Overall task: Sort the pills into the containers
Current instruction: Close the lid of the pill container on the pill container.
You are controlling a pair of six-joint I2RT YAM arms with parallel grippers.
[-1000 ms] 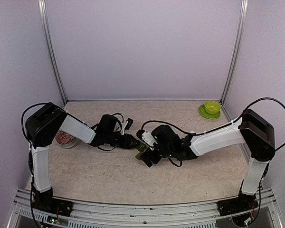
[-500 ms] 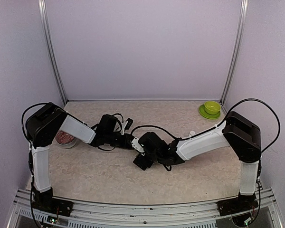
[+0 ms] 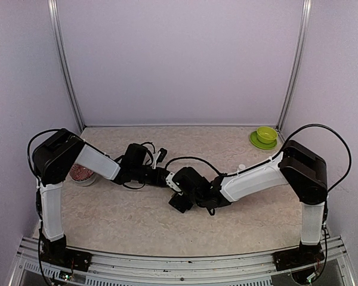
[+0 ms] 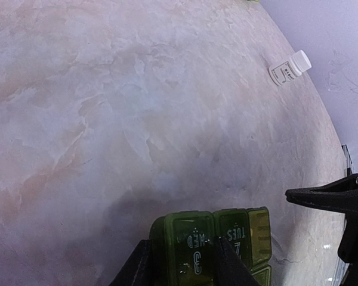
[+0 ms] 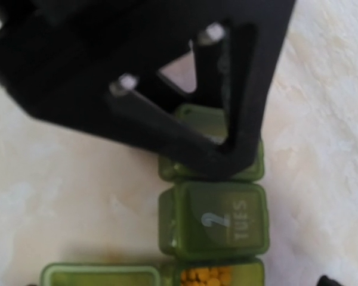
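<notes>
Containers [image 5: 215, 220], a dark green strip of small joined boxes, are near the middle of the table [image 3: 119, 220]. One box is open, with yellow pills [image 5: 206, 276] inside. The left gripper [image 4: 182, 262] has its jaws nearly closed, pinching the end box. The right gripper [image 3: 179, 201] hangs just above the strip, jaws wide apart, holding nothing. A white pill bottle [image 4: 290, 67] is farther toward the right edge.
</notes>
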